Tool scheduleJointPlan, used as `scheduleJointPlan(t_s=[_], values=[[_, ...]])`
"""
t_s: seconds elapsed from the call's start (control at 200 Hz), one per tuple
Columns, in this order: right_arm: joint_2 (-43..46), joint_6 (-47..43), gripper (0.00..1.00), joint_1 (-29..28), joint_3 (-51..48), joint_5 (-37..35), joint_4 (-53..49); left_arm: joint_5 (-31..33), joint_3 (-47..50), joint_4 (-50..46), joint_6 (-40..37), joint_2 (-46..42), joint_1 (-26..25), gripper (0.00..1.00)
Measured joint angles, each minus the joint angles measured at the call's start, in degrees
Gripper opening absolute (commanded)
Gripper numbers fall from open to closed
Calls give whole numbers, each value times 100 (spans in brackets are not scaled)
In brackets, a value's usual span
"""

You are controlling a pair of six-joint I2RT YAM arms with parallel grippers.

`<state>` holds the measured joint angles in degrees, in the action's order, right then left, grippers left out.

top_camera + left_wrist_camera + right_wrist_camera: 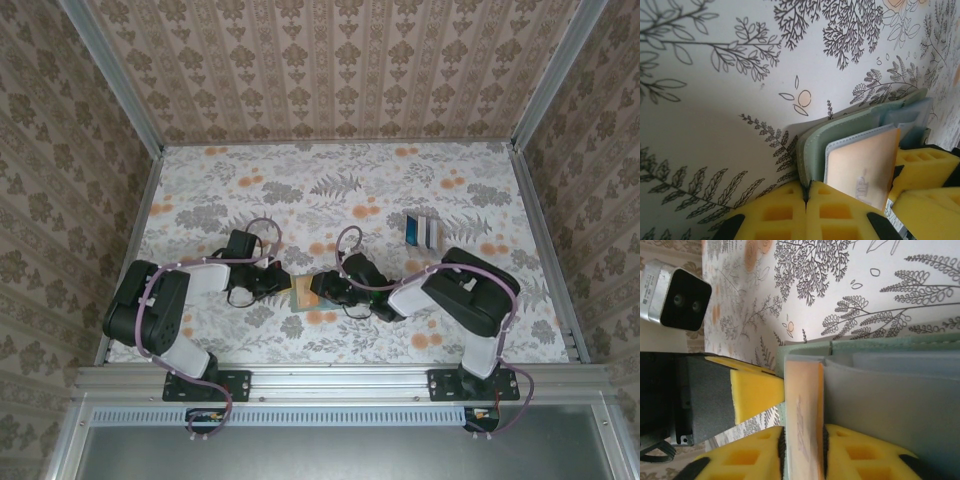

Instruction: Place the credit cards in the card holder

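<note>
Cards (422, 230), blue-and-white plastic, lie far off; your left gripper (807, 192) clamps the sage-green bifold wallet (840, 135); right gripper (804, 440) straddles the orange-tan card (802, 400), grip unclear.

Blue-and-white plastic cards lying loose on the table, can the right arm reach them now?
Probably yes: the blue-and-white cards lie beyond the right gripper with bare floral tabletop between, though an orange-tan plastic card stands between its fingers.

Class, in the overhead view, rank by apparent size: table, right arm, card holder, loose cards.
table
right arm
card holder and loose cards: look alike, holder partly hidden, so unranked
</note>
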<state>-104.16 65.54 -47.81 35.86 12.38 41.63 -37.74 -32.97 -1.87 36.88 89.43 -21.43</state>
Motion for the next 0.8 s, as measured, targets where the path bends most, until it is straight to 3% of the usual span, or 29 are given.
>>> scheduleJointPlan(t_s=[0.355, 0.51, 0.645, 0.8], values=[[1213, -1014, 43, 13, 160, -546, -2459, -17, 0, 22, -2, 9, 0, 0], [1939, -1954, 56, 286, 584, -992, -3952, -20, 0, 20, -2, 7, 4, 2], [2297, -3165, 80, 522, 1537, -1926, -5224, 107, -7, -164, -61, -107, 2, 8], [2789, -4103, 91, 1084, 1869, -2741, -5941, 267, -17, -393, -118, -264, 4, 9]])
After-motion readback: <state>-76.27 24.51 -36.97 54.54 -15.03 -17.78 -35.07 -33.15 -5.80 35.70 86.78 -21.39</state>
